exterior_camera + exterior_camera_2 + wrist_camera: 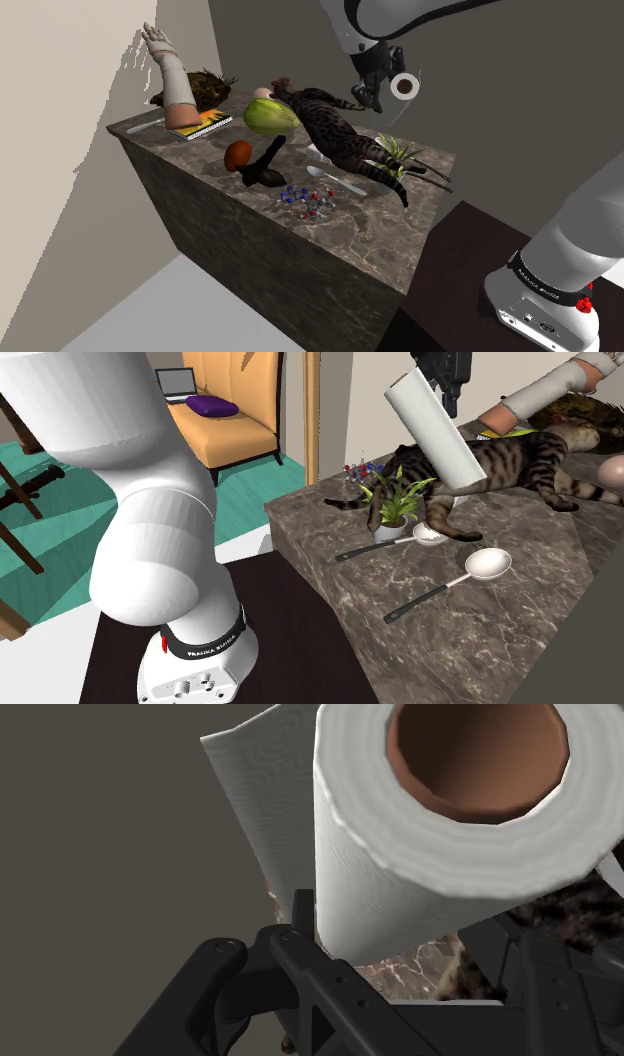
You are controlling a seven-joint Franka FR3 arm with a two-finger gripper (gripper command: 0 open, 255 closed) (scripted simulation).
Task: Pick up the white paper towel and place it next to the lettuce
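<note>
Above the dark veined counter [380,235], the gripper [372,92] is clamping the white paper towel roll [435,432], holding it tilted in the air, clear of the surface, over the striped cat [335,125]. The green lettuce [270,117] is lying by the cat's head, seemingly well apart from the roll.

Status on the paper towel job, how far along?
Done: the paper towel is off the counter, clasped in the gripper. In hand: it hangs in the air, well apart from the lettuce. Left: carry it over and set it down beside the lettuce.
</note>
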